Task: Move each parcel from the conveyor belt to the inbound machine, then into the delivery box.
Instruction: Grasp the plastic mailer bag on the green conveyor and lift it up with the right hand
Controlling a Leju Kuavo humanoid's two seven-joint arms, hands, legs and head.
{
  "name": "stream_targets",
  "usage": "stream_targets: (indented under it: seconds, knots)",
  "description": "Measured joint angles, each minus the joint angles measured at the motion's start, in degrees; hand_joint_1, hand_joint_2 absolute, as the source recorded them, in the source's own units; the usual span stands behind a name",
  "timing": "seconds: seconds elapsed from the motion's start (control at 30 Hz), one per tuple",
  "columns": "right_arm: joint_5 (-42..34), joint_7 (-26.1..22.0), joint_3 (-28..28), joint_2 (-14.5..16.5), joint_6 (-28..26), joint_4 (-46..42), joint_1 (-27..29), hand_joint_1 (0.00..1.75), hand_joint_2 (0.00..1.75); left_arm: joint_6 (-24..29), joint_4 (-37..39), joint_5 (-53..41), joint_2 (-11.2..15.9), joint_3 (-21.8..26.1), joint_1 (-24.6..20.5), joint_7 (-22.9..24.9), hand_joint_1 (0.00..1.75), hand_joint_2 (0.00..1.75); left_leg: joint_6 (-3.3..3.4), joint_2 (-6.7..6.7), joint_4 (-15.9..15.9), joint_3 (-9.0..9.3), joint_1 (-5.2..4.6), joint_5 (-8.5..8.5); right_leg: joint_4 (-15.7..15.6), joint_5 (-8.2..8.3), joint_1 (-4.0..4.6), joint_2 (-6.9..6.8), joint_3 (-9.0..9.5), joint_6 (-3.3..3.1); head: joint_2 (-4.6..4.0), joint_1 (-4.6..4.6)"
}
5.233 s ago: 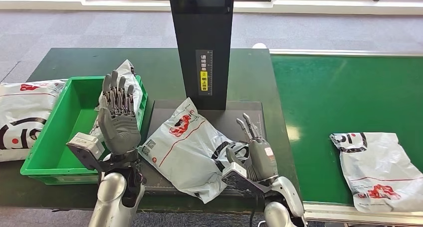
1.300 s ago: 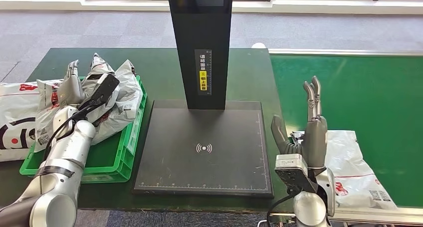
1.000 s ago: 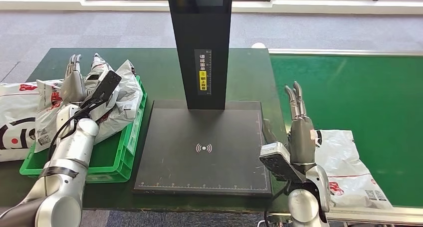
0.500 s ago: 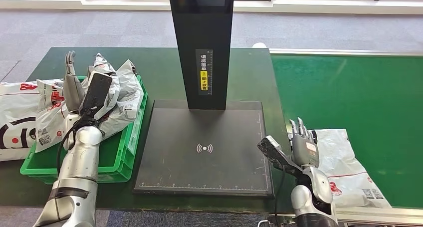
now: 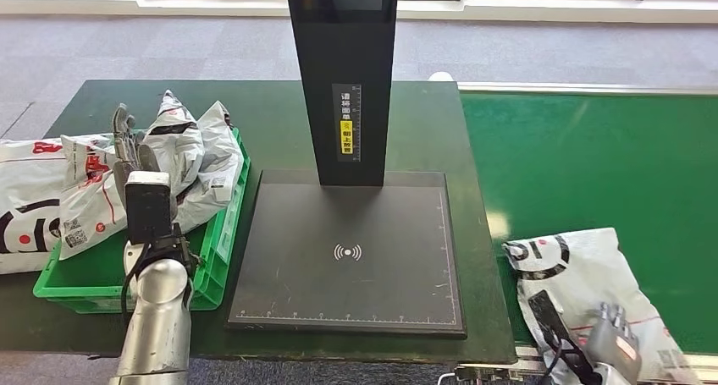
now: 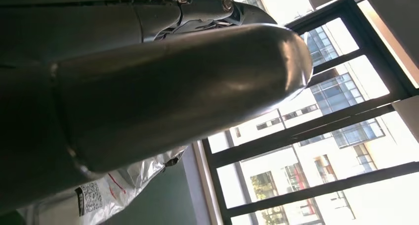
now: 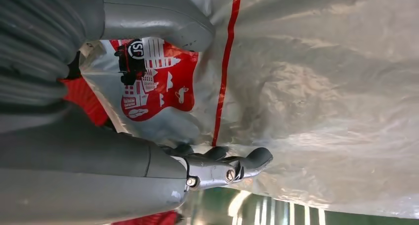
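1. Nearest me, my right hand (image 5: 611, 347) sits low on the near end of the white parcel (image 5: 593, 296) lying on the green conveyor belt (image 5: 593, 156), to the right of the inbound machine's black scan plate (image 5: 347, 254).
2. In the right wrist view the thumb (image 7: 158, 22) and the darker fingers (image 7: 222, 163) lie against the parcel's plastic (image 7: 316, 86) from either side of its red printed patch. I cannot tell whether they have actually closed on it.
3. My left arm (image 5: 157, 309) comes up at the near left corner of the scan plate, and my left hand (image 5: 129, 148) is raised over the green delivery box (image 5: 102, 275), which stands just left of the plate.
4. The left hand holds nothing; its fingers point up and away from me, slightly apart, close to the parcels in the box.
5. Two crumpled white parcels (image 5: 182, 161) are heaped in the box, spilling over its far rim.
6. Another flat white parcel (image 5: 30, 203) lies on the dark green table (image 5: 262, 123), left of the box.
7. The scan plate is bare, with a small white wireless mark (image 5: 345, 251) at its middle.
8. Behind the plate rises the machine's black column (image 5: 341, 72), bearing a narrow label with a yellow patch (image 5: 345, 131).
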Motion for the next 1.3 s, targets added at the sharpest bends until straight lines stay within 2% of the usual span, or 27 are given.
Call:
stream_targets:
  seconds: [0.17, 0.4, 0.53, 0.73, 1.1, 1.3]
  knots:
    - [0.6, -0.4, -6.0, 1.3, 0.2, -2.7, 1.3, 0.00, 1.75, 0.0, -1.6, 0.2, -0.7, -0.9, 1.2, 0.0, 0.00, 0.00, 0.00, 0.08, 0.0, 0.03, 0.00, 0.00, 0.0, 0.01, -0.01, 0.07, 0.01, 0.00, 0.00, -0.01]
    - [0.9, 0.3, -9.2, 2.5, -0.4, -4.6, 1.7, 0.01, 1.75, 0.0, -2.5, 0.7, -1.0, -1.3, 1.9, 0.0, 0.00, 0.00, 0.01, 0.13, 0.0, 0.10, 0.00, 0.02, 0.0, 0.02, -0.01, 0.12, 0.06, 0.00, 0.00, -0.01]
    - [2.1, -0.2, -10.5, 3.2, 0.9, -5.9, 1.6, 1.75, 1.75, -0.2, -2.8, 1.4, -1.1, -1.3, 2.8, 0.0, 0.00, 0.00, 0.00, 0.16, 0.0, 0.09, 0.00, 0.01, 0.0, 0.02, 0.00, 0.16, 0.07, 0.00, 0.00, 0.01]
    - [5.0, 0.6, -9.5, 2.5, 1.9, -1.3, -2.1, 1.75, 1.75, -0.9, -2.7, 2.6, -1.4, -1.5, 3.1, -0.1, 0.00, 0.00, 0.01, 0.18, 0.0, 0.10, 0.00, 0.02, 0.0, 0.03, 0.00, 0.19, 0.11, 0.02, 0.00, 0.00]
    - [6.0, -0.2, -2.4, -1.0, 0.8, 8.8, -6.3, 1.75, 1.75, -2.2, -1.8, 6.0, -1.4, -1.7, 3.9, -1.2, 0.00, 0.00, 0.01, 0.19, 0.0, 0.23, 0.01, 0.02, 0.0, 0.06, 0.02, 0.23, 0.21, 0.02, 0.00, -0.01]
    - [3.4, -1.4, -1.1, -1.3, -5.4, 8.7, -6.3, 1.75, 1.75, -2.4, -2.1, 7.5, -1.4, -1.7, 6.1, -2.4, 0.00, 0.00, 0.01, 0.20, 0.0, 0.21, -0.01, 0.02, 0.0, 0.06, -0.01, 0.22, 0.21, 0.02, 0.00, 0.01]
